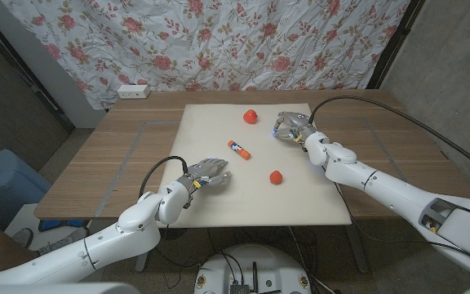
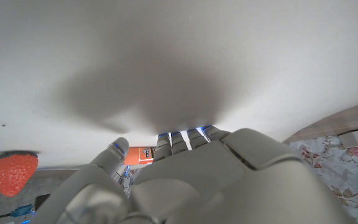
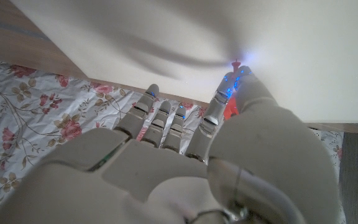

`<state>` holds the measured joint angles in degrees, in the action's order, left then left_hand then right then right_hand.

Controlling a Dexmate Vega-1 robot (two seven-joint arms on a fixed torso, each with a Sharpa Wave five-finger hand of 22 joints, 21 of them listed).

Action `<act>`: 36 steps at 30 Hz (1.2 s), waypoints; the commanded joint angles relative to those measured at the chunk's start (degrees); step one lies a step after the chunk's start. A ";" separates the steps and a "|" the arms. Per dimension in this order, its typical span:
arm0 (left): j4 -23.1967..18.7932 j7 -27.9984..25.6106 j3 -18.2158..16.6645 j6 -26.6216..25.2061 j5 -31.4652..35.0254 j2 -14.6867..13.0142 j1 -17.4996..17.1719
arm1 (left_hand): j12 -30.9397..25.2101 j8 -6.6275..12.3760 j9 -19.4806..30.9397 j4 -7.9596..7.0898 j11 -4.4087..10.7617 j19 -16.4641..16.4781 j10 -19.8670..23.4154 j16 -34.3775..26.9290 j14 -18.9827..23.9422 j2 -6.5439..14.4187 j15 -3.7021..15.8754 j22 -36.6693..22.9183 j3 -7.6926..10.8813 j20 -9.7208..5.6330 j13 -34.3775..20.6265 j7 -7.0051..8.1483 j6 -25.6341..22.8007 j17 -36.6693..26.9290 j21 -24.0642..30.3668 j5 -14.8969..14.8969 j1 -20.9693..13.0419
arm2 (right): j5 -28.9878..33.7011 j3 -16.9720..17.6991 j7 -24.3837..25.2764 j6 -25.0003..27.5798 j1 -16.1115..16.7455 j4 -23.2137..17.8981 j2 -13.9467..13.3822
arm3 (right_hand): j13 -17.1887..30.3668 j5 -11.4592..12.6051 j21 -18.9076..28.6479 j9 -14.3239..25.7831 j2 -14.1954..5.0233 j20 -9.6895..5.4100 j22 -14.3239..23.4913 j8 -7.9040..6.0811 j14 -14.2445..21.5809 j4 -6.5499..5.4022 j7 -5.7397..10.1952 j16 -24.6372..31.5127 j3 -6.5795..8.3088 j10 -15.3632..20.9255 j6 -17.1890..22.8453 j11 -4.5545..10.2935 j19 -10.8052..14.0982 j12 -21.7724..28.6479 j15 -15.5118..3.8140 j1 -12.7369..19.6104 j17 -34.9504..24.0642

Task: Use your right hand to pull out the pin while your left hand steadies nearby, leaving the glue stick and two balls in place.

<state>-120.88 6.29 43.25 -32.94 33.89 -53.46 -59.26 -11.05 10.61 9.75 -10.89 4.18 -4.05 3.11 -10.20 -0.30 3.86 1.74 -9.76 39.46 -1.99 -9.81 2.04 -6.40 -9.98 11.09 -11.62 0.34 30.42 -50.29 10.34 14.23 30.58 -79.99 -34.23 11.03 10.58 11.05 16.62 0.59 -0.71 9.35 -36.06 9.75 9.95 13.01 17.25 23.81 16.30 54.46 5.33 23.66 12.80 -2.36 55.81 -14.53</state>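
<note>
Left hand [image 1: 208, 175] sits on the near-left part of the cream mat [image 1: 219, 204], fingers open and extended over the surface, nothing visibly in them. In the left wrist view the left hand [image 2: 185, 180] shows from behind — fingers extended forward over the mat, whether they touch it I can't tell.

Just beyond it, mid-mat, the glue stick [image 1: 238, 149] lies on its side, orange body with a blue-and-white label, angled diagonally. Left wrist view catches its orange body [image 2: 140, 155] just past the fingertips, apart from them.

Near-right of centre: a red strawberry-shaped ball [image 1: 277, 176], alone on the mat, well apart from both hands. Same one shows in the left wrist view [image 2: 13, 172], seeds visible.

Farther back, right hand [image 1: 292, 126] is on the far-right part of the mat, fingers bunched together. Right wrist view: right hand [image 3: 185, 155] with thumb and one finger brought together at the tips, and a small red pin [image 3: 235, 62] right at those tips — looks pinched, though the contact is too small to confirm. Other fingers extend alongside.

Second red ball [image 1: 250, 116] sits near the mat's far edge, left of the right hand, not touching it.

Behind the table edge: a white power strip [image 1: 134, 91] and a floral curtain [image 1: 219, 41].
</note>
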 commanded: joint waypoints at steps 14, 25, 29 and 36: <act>0.21 1.02 0.12 0.45 -0.93 -0.13 0.38 | -0.26 0.34 0.53 -0.09 -0.19 0.10 1.74 -0.36 0.35 7.42 0.58 -0.16 0.59 -1.38 -0.29 0.81 -2.86 -0.22 0.16 0.09 -0.51 | 0.50 0.01 1.32 -0.66 0.05 0.23 -0.05 | 0.19 -0.09 0.31 0.43 -0.25 -0.18 0.22 -1.20 1.14 -0.19 -0.04 0.65 -0.10 1.98 2.72 0.48 1.61 0.23 -1.80 1.72 -0.56; 0.49 2.17 0.25 0.70 -1.85 -0.11 0.95 | -0.28 0.31 0.54 -0.10 0.00 0.19 1.97 -0.38 0.39 7.40 0.65 -0.16 0.79 -1.36 -0.29 0.75 -3.02 -0.24 0.18 0.15 -0.47 | 0.70 0.12 1.37 -1.10 0.02 -0.05 -0.40 | 0.19 -0.12 0.30 0.43 -0.30 -0.37 0.23 -1.52 1.32 -0.40 -0.15 0.81 -0.21 2.57 3.60 0.71 1.94 0.25 -2.03 1.79 -0.75; 0.62 2.29 0.39 0.82 -1.91 -0.07 1.17 | -0.28 0.27 0.54 -0.10 0.00 0.21 2.00 -0.39 0.41 7.39 0.62 -0.16 0.84 -1.39 -0.29 0.70 -2.99 -0.24 0.18 0.16 -0.46 | 0.68 0.22 1.27 -1.44 0.02 -0.18 -0.59 | 0.19 -0.13 0.28 0.39 -0.34 -0.46 0.23 -1.58 1.38 -0.49 -0.21 0.87 -0.25 2.89 3.88 0.69 2.03 0.30 -2.10 1.74 -0.82; 0.62 2.76 0.27 0.52 -2.59 -0.13 1.33 | -0.25 0.27 0.55 -0.11 0.01 0.30 2.02 -0.40 0.44 7.38 0.66 -0.16 0.95 -1.32 -0.30 0.73 -3.10 -0.25 0.20 0.19 -0.44 | 0.78 0.37 1.75 -1.80 -0.07 0.13 -0.38 | 0.19 -0.13 0.26 0.23 -0.37 -0.59 0.24 -1.56 1.53 -0.65 -0.22 1.00 -0.34 3.48 4.24 0.50 2.24 0.35 -2.42 1.62 -0.95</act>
<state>-120.44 7.69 43.38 -32.17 32.17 -53.56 -58.25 -10.86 10.42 9.75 -10.89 4.17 -4.00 3.09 -10.19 -0.36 3.86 1.97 -9.73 39.86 -1.82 -9.82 2.03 -6.39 -9.97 11.12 -11.63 0.34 31.07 -50.18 11.71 12.96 30.60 -79.89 -34.59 11.03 10.41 11.05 16.88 0.81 -1.34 9.47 -37.39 10.77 9.54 12.41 17.72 23.38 19.11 57.95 6.01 25.50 12.81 -2.14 57.38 -15.32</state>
